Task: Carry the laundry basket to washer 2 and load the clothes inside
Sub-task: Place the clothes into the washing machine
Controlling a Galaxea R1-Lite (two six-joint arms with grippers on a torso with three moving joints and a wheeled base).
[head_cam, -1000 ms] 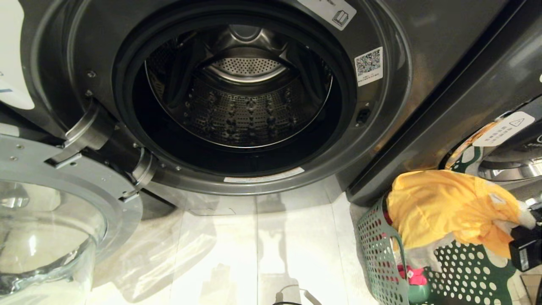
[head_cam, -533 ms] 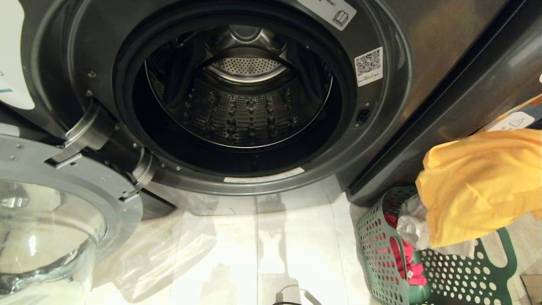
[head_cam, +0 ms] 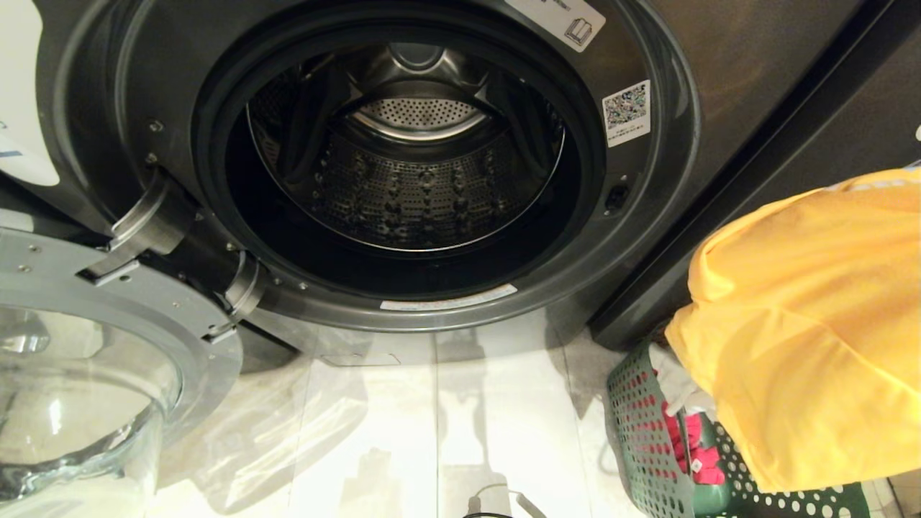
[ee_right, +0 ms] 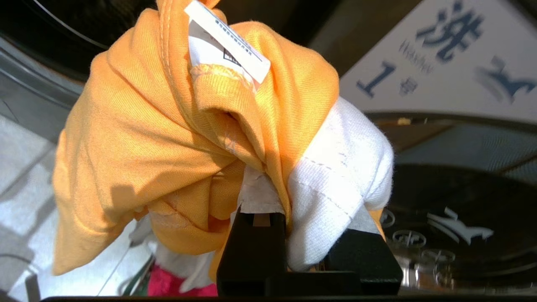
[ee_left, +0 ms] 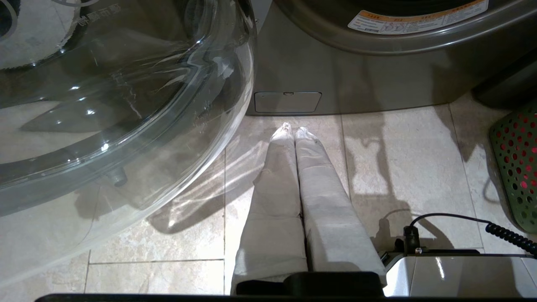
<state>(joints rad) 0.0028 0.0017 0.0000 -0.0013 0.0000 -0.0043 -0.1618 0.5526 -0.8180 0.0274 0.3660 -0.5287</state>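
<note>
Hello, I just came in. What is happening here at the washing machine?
The right gripper is shut on a yellow-orange garment, with white cloth caught too, above the dark green perforated laundry basket. The dark grey washer's drum is empty, its glass door open. The left gripper idles, shut, near the floor.

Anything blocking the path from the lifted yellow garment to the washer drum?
Nothing visible. The right gripper holds the yellow garment above the laundry basket, right of the washer. The washer door is swung open to the left, and the drum looks empty.
</note>
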